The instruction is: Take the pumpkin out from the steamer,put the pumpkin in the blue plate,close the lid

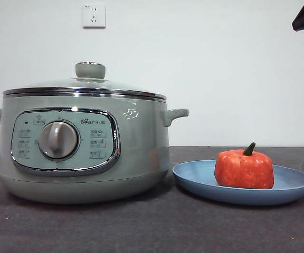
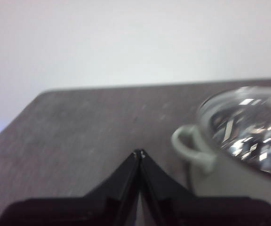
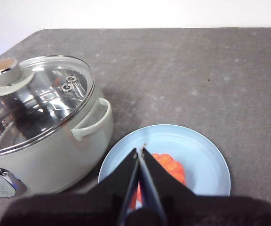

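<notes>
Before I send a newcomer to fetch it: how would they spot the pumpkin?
Find the big sage-green steamer on the dark table; beside it lies a light-blue plate. The pumpkin sits on that plate, the only orange-red thing, with a dark green stem.

Pretty much the whole back half of the table (image 3: 211, 66) is left bare. The front is taken up by the steamer (image 1: 83, 153) with the lid (image 1: 86, 84) seated on it, and the blue plate (image 1: 289, 184) is parked just beside it, only a thin gap between.
</notes>
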Tool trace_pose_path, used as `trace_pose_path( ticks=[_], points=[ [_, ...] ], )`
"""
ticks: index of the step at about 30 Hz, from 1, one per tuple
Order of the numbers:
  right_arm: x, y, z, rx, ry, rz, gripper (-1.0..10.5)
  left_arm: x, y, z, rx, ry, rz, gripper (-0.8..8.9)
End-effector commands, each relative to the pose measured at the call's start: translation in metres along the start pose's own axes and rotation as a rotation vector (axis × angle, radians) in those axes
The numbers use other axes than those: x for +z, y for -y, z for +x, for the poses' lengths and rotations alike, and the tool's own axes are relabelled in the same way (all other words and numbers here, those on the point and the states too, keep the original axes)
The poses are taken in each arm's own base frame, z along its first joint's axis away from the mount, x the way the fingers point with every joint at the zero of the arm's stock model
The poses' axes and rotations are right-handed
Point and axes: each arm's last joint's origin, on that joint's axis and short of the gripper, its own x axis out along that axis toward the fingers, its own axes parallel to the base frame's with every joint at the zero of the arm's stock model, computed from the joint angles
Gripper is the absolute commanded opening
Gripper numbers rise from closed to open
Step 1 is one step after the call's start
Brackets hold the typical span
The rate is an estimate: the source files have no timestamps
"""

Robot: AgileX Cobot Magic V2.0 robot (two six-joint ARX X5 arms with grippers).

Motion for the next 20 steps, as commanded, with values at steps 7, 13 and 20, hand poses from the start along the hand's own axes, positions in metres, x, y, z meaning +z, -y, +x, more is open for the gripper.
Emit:
trace_pose_path(
  ticks=[7,13,20],
  points=[
    [-0.004,0.001,0.001,-0.007,-0.024,0.004,0.0,-0.046,-0.005,0.021,0.059,-0.028,-0.006,-0.03],
    [-0.006,0.001,0.001,-0.012,-0.049,-0.001,0.0,-0.062,-0.005,0.025,0.060,-0.078,-0.031,-0.03],
    [-0.006,0.001,0.001,-0.012,-0.049,-0.001,0.0,-0.065,-0.004,0.025,0.060,-0.100,-0.058,-0.03]
  ],
)
